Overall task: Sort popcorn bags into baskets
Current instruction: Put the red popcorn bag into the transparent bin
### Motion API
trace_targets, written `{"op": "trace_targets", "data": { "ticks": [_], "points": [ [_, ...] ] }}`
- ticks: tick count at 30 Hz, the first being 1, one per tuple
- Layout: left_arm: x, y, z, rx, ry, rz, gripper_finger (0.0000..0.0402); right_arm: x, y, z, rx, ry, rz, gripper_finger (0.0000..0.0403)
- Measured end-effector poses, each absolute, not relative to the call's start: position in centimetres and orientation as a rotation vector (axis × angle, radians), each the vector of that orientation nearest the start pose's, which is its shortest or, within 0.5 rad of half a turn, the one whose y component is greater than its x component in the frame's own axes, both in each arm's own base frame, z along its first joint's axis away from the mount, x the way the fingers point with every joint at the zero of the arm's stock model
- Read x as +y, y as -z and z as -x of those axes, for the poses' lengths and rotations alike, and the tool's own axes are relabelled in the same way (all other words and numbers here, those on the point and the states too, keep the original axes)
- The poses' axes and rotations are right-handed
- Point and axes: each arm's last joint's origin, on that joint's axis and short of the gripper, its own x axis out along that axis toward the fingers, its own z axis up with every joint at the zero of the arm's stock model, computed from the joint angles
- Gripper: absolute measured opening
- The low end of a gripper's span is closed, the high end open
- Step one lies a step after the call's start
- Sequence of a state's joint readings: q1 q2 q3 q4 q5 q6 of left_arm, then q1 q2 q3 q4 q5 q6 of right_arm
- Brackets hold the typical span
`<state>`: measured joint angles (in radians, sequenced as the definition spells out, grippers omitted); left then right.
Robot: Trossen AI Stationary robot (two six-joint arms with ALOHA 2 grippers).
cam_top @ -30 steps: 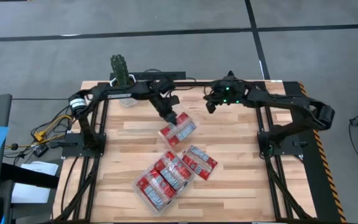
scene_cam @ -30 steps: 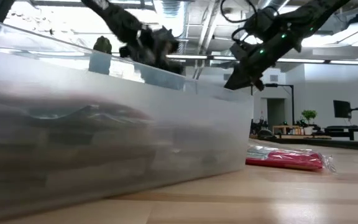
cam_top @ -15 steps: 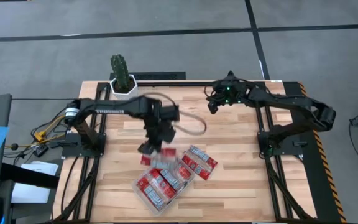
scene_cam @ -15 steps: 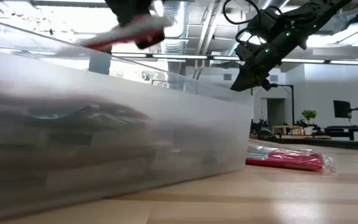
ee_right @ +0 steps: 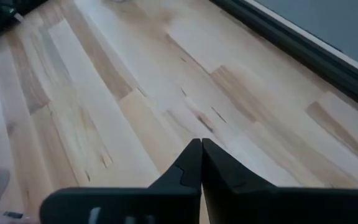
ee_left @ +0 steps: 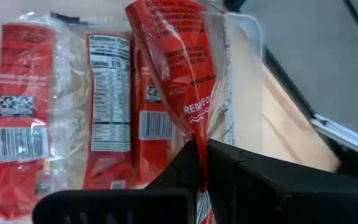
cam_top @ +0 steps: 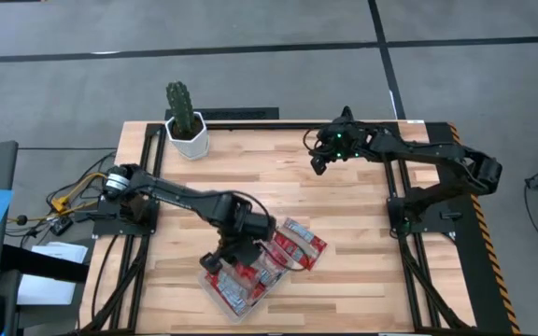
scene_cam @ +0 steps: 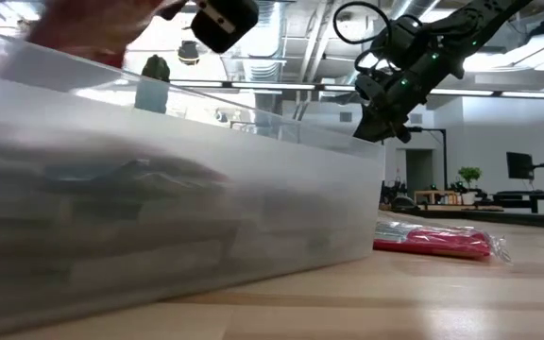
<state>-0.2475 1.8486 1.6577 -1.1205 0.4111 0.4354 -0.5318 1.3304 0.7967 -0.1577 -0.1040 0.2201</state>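
Observation:
My left gripper (cam_top: 234, 250) is shut on a red popcorn bag (ee_left: 176, 56) and hangs over the clear plastic tray (cam_top: 215, 291) at the table's near middle. Several red packets (ee_left: 104, 118) lie flat in the tray, grey-white panels up. The tray's wall fills the low view (scene_cam: 178, 217). More red packets (cam_top: 299, 245) lie on the table beside the tray's right side and also show in the low view (scene_cam: 434, 242). My right gripper (cam_top: 318, 163) is shut and empty, above the table's far right part. My left gripper pinches the bag's sealed end (ee_left: 199, 138) between its two fingers, which point down toward the tray. The bag hangs below the fingers, over the packets in the tray. I cannot tell whether it touches them.
A white pot with a cactus (cam_top: 185, 117) stands at the far left corner. Bare wood lies under my right gripper (ee_right: 135, 93) and along the table's left side. The tray's rim (ee_left: 248, 25) is close to the hanging bag.
My left gripper has carried the red bag from the table's far middle toward the near edge, and now hangs over the tray. The bag has stayed in its hold, clear of the table.

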Motion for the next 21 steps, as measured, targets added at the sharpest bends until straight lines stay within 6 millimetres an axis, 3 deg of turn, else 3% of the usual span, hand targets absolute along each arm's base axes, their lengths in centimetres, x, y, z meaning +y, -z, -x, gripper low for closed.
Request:
{"op": "trace_targets", "data": {
  "ticks": [11, 21],
  "points": [
    [-11.3, -26.0, -35.9, 1.221, 0.898, -0.278, 0.0004, -12.9, -22.4, -24.0, 0.638, 0.453, -0.410, 0.0034],
    [-11.7, -26.0, -36.1, 1.164, 0.944, -0.340, 0.0055, -12.8, -22.4, -23.9, 0.648, 0.453, -0.411, 0.0026]
  ]
}}
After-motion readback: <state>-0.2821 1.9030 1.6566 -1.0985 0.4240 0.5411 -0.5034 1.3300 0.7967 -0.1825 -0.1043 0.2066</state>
